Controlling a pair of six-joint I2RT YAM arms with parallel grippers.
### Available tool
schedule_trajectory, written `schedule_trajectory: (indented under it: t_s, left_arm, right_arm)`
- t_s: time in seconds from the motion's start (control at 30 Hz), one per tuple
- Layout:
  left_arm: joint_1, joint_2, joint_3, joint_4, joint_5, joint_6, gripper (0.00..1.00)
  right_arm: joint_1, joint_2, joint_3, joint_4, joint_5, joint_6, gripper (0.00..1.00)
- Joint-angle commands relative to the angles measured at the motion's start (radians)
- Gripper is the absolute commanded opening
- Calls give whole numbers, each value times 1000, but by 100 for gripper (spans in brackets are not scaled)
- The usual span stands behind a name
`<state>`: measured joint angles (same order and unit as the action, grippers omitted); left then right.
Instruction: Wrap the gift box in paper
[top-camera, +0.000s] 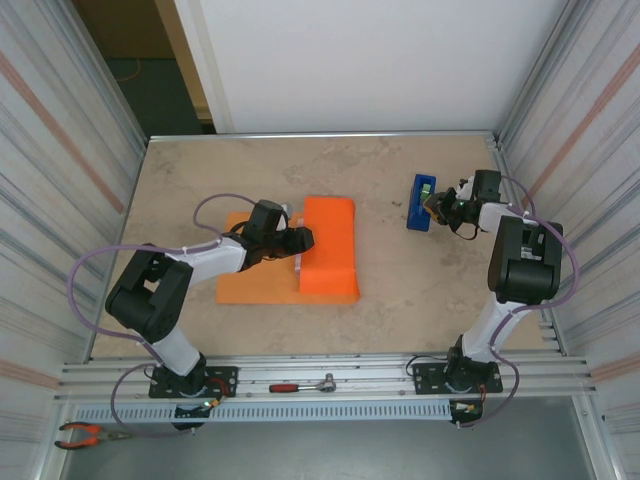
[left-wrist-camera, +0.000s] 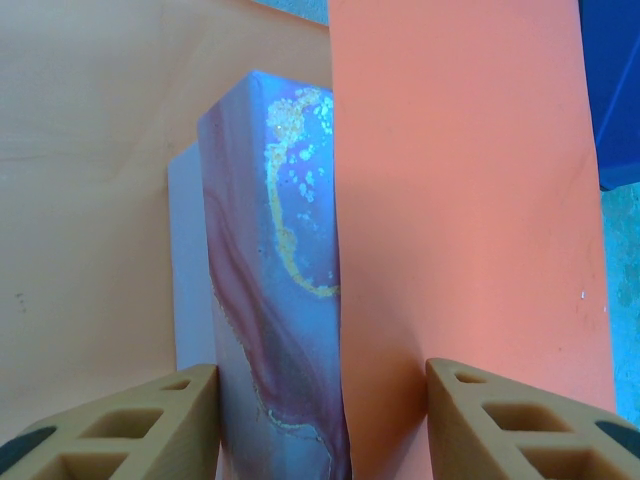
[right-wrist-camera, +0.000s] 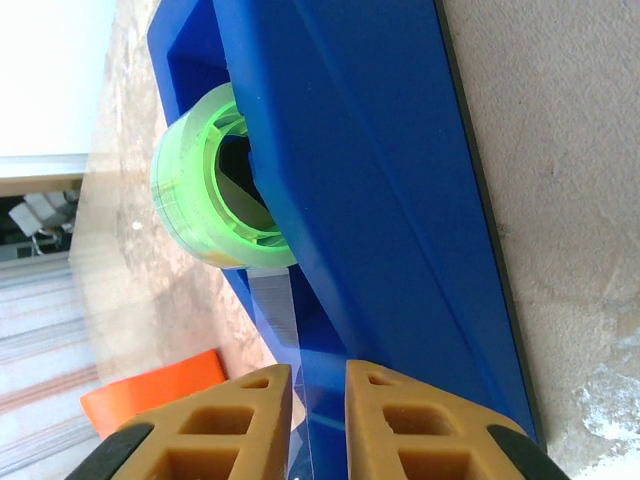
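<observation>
Holding the fold falls to the left gripper (left-wrist-camera: 322, 420), left of centre at mid-table. Its jaws stand half wide astride the marbled gift box (left-wrist-camera: 275, 300) and the orange paper (top-camera: 335, 255) draped over it; whether they pinch, I cannot tell. Farther off to the right, the right gripper (right-wrist-camera: 318, 420) has narrow jaws, a slim gap showing, at the clear tape tail (right-wrist-camera: 272, 310) of the blue tape dispenser (top-camera: 421, 202). Best to pinch the tail squarely and draw it out straight, flap held taut.
</observation>
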<state>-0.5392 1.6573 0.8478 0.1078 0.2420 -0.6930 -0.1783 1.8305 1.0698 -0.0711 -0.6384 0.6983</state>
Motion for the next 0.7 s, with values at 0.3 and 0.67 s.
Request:
schedule_trajectory:
  t_s: [0.3, 0.67]
  left_arm:
    - [-7, 26, -34, -129, -50, 19, 52]
    - [-8, 21, -43, -126, -50, 20, 52]
  right_arm:
    - [23, -77, 9, 21, -78, 35, 0]
    - [30, -189, -74, 64, -82, 109, 0]
